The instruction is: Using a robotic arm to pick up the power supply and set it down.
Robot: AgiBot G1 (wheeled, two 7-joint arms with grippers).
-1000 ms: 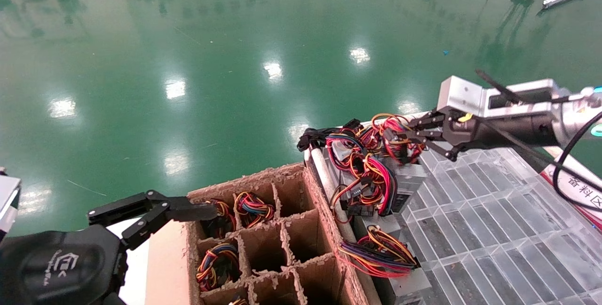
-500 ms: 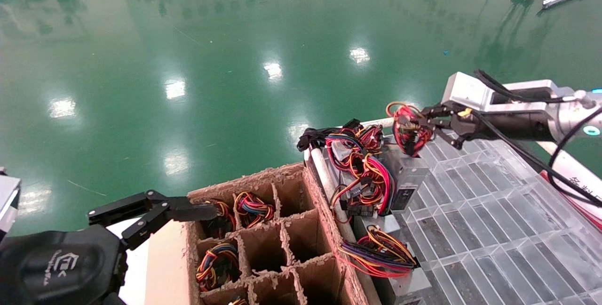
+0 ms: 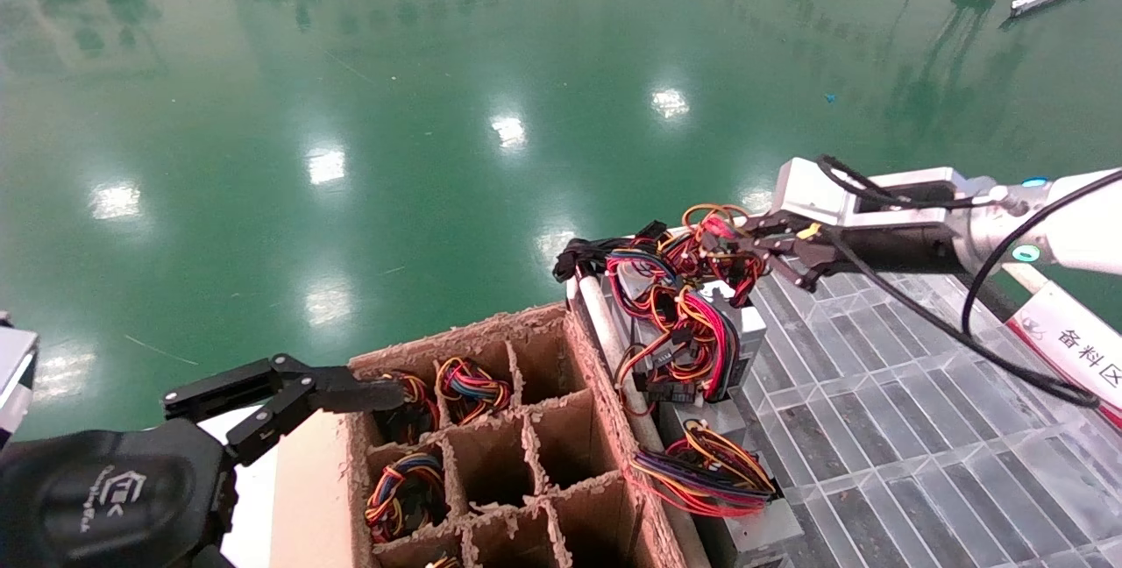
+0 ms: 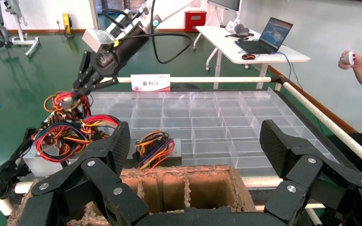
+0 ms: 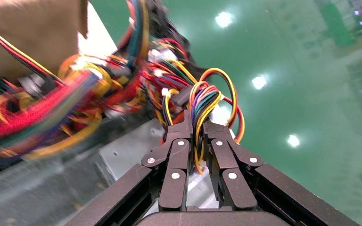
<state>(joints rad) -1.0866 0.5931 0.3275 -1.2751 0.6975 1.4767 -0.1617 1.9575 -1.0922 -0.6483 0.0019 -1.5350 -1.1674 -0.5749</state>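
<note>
The power supply point(image 3: 738, 333) is a silver box at the clear tray's far left corner, tilted, under a tangle of red, yellow and black wires point(image 3: 692, 287). My right gripper point(image 3: 752, 245) on the robotic arm point(image 3: 885, 230) is shut on a loop of those wires just above the box. In the right wrist view the fingers point(image 5: 181, 141) pinch the coloured strands at my right gripper point(image 5: 198, 126), with the box's silver face point(image 5: 127, 150) below. The left wrist view shows the power supply point(image 4: 40, 165) and the arm point(image 4: 115, 44) beyond it. My left gripper point(image 3: 289, 400) is parked open at the lower left.
A second silver box with a wire bundle point(image 3: 701, 473) lies nearer me at the tray point(image 3: 885, 428) edge. A cardboard divider box point(image 3: 491, 463) holds more wire bundles. A white rail point(image 3: 614, 349) runs between box and tray. Green floor lies beyond.
My right gripper, still shut on the wires, rose and then came down to the left. The silver box shifted left with it. The left arm has not moved.
</note>
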